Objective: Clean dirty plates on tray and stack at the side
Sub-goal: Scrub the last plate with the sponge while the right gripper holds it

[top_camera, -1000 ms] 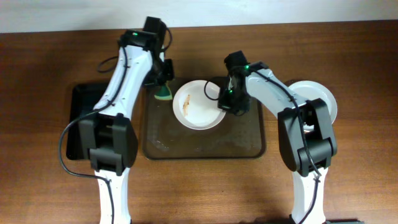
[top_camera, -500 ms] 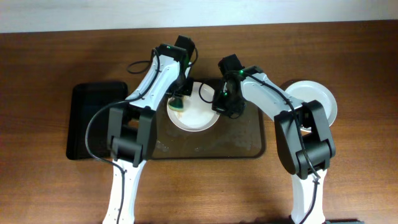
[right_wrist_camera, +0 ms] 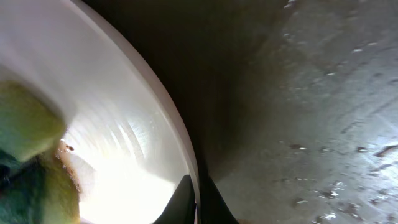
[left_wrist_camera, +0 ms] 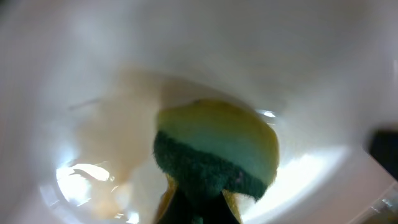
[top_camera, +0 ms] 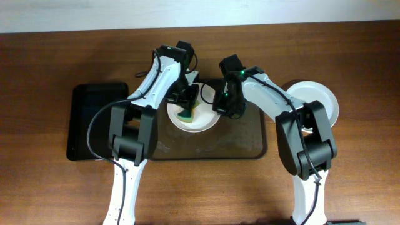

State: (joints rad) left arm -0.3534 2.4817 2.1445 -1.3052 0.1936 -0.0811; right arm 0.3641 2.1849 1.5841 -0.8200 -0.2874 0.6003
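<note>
A white plate [top_camera: 203,119] lies on the brown tray [top_camera: 250,140], toward its upper left. My left gripper [top_camera: 187,107] is shut on a yellow-and-green sponge [top_camera: 185,114] and presses it onto the plate's inner surface; the sponge fills the middle of the left wrist view [left_wrist_camera: 217,149] on the wet white plate [left_wrist_camera: 93,74]. My right gripper [top_camera: 220,105] is shut on the plate's right rim; in the right wrist view its fingers [right_wrist_camera: 198,205] pinch the rim [right_wrist_camera: 161,106], with a brown sauce smear beside the sponge [right_wrist_camera: 25,124]. More white plates [top_camera: 319,100] lie on the table at the right.
A smaller black tray [top_camera: 87,119] lies on the wooden table to the left of the brown tray. The brown tray's floor [right_wrist_camera: 323,124] is wet and speckled. Both arms cross over the tray's upper half.
My left gripper has brought the sponge from the tray's upper-left corner onto the plate and slid it toward the plate's middle. The plate shifted slightly left. My right gripper keeps its hold on the rim.
</note>
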